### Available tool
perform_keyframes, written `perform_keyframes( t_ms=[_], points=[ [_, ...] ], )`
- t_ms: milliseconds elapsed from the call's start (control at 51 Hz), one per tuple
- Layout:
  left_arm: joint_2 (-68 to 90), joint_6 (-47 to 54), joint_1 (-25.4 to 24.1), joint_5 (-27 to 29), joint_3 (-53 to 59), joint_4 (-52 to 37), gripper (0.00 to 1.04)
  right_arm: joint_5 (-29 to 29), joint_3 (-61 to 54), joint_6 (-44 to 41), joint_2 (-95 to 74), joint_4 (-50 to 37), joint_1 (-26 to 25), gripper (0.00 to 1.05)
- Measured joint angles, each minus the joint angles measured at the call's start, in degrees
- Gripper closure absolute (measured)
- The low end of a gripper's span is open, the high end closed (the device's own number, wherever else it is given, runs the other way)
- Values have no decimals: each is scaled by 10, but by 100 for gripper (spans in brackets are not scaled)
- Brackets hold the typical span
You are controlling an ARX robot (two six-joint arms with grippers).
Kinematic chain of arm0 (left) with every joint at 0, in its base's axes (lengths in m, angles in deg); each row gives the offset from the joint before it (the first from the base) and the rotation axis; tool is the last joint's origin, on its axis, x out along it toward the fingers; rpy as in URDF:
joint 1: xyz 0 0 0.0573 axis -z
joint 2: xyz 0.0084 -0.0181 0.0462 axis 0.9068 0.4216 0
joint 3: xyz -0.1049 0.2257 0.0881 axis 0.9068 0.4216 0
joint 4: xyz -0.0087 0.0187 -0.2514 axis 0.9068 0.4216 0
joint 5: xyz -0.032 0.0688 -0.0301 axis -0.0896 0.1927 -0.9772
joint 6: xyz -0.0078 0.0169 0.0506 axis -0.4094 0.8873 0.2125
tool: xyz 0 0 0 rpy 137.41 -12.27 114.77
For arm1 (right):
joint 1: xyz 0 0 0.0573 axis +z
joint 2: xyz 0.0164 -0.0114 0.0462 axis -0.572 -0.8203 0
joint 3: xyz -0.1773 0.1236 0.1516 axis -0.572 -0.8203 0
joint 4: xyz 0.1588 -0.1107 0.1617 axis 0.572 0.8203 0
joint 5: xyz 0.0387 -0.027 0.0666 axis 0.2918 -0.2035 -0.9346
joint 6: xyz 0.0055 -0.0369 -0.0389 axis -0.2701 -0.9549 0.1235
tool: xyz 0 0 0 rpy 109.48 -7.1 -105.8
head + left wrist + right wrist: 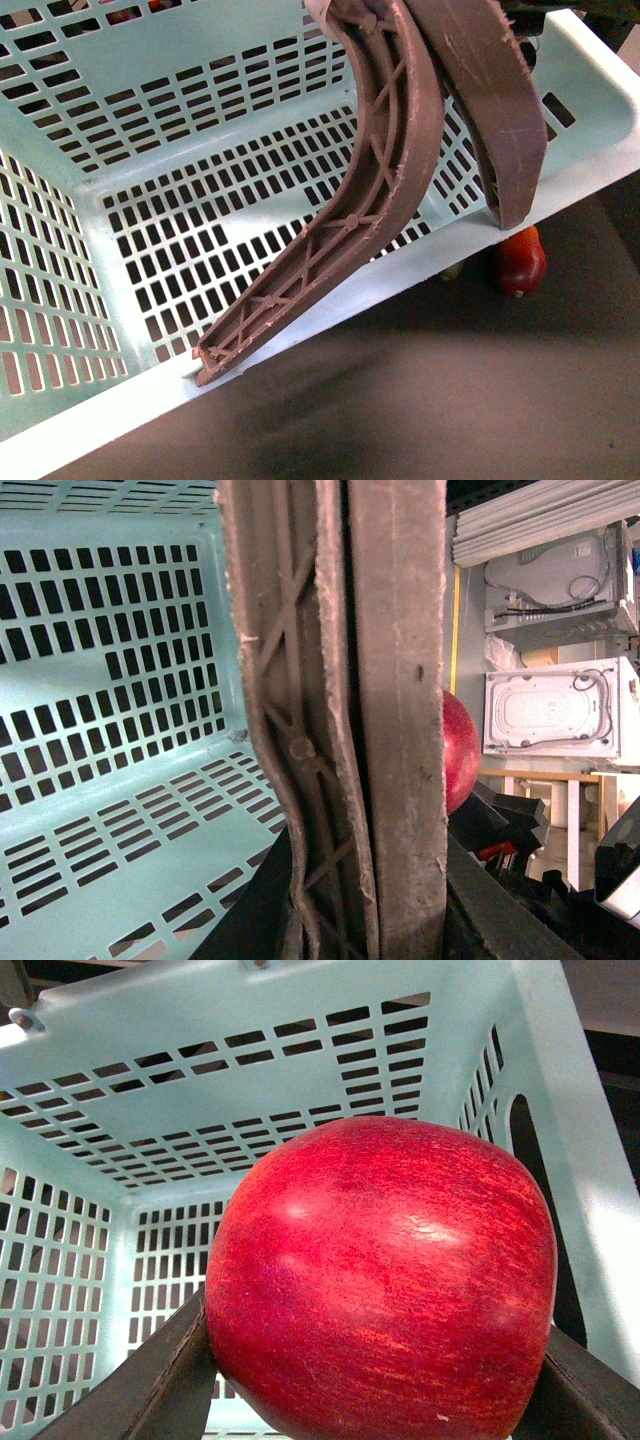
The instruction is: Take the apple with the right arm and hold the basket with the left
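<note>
The light turquoise basket fills the front view, tilted, with its two brownish-grey handles raised together. My left gripper is shut on both handles, its dark fingers pressing them from either side. The slotted basket hangs beside it. Just beyond the handles, part of the red apple shows. My right gripper is shut on the apple, bright red with yellowish streaks, held over the open basket. Only part of one gripper shows in the front view.
A dark red, orange-topped fruit lies on the dark table just outside the basket's near rim. White appliance panels and shelving stand in the background of the left wrist view.
</note>
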Motion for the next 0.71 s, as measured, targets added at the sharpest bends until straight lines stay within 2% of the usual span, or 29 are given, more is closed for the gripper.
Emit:
perform_keyframes(
  t_ms=[39, 137, 176, 314, 451, 588, 706],
  points=[
    [0, 0, 0, 0, 0, 0, 85, 6, 0, 2, -1, -1, 1, 30],
    [0, 0, 0, -1, 0, 0, 85, 14, 0, 6, 0, -2, 0, 18],
    [0, 0, 0, -1, 0, 0, 85, 25, 0, 10, 5, -3, -7, 7],
    [1, 6, 0, 1, 0, 0, 85, 53, -1, 14, 50, -1, -43, 9],
    [1, 4, 0, 3, 0, 0, 85, 108, -35, -1, 157, 15, -115, 9],
    [1, 5, 0, 1, 0, 0, 85, 138, -96, 4, 251, 53, -182, 9],
    [1, 3, 0, -2, 0, 0, 85, 138, -104, 8, 261, 55, -189, 9]
  ],
)
